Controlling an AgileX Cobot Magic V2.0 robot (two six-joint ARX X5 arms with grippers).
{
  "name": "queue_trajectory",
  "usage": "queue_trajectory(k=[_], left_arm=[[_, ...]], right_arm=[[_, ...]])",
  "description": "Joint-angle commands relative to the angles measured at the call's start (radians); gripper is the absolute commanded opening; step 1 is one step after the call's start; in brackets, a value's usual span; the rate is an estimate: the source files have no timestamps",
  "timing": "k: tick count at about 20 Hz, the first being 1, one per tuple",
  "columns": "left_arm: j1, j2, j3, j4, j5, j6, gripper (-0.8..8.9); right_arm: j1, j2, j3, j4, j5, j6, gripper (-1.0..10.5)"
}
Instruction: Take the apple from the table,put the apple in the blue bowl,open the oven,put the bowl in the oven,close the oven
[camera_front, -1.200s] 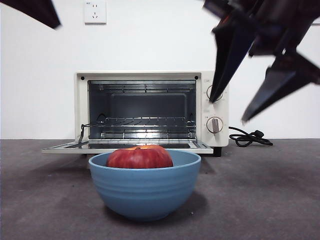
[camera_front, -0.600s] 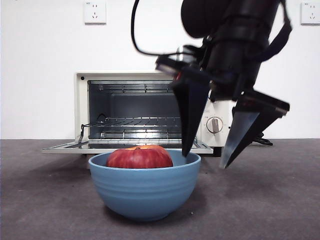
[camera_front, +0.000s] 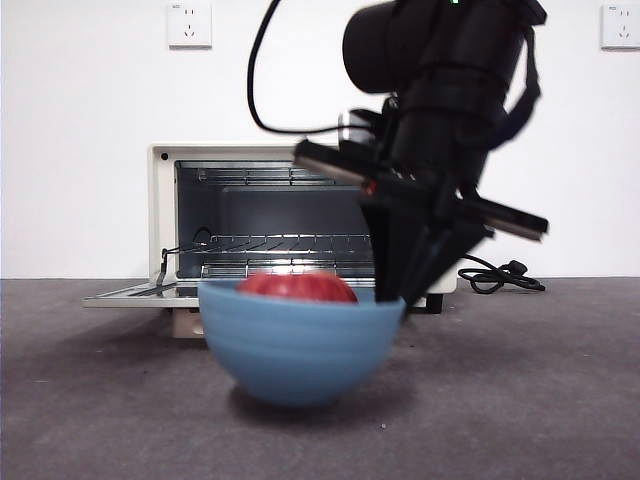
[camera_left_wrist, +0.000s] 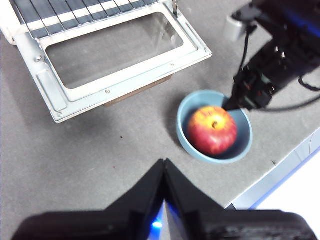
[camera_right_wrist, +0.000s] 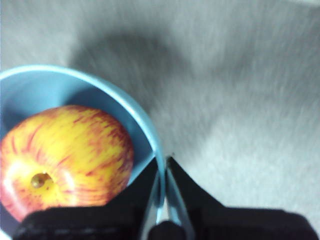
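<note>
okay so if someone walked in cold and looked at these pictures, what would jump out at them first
The big black right hand, coming down from above, pinches the rim of the blue bowl on its right side, one jaw inside and one outside. The red apple sits in that bowl, which looks raised off the table. Behind it the oven stands with its door dropped flat; the left hand waits shut, high over the table.

One apple, one blue bowl, one oven, two grippers, two wall sockets, one table.
</note>
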Motion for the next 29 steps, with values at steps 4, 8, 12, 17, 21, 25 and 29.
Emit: queue_trajectory(k=[4, 8, 12, 17, 21, 25, 29], left_arm=[[0.002, -0.011, -0.004, -0.002, -0.003, -0.013, -0.06], [0.002, -0.013, -0.004, -0.006, -0.002, -0.029, -0.05], [0.002, -0.026, -0.004, -0.032, -0.003, -0.029, -0.06], [0.002, -0.051, -0.004, -0.051, -0.003, -0.029, -0.06], [0.002, -0.07, -0.004, -0.055, -0.003, -0.029, -0.06], [0.002, -0.078, -0.004, -0.056, -0.003, -0.029, -0.06], [0.002, -0.078, -0.004, -0.061, -0.002, -0.029, -0.06]], right_arm=[[-0.034, 0.024, 0.246, -0.041, 0.085, 0.053, -0.1], [-0.093, 0.175, 0.514, -0.153, 0.079, 0.055, -0.1], [-0.118, 0.364, 0.819, -0.256, 0.079, 0.095, -0.1], [-0.171, 0.48, 1.008, -0.301, -0.008, 0.268, -0.1], [-0.216, 0.48, 1.008, -0.33, 0.028, 0.323, -0.1], [-0.238, 0.48, 1.008, -0.353, 0.09, 0.336, -0.1], [-0.242, 0.487, 1.008, -0.352, 0.144, 0.339, -0.1]])
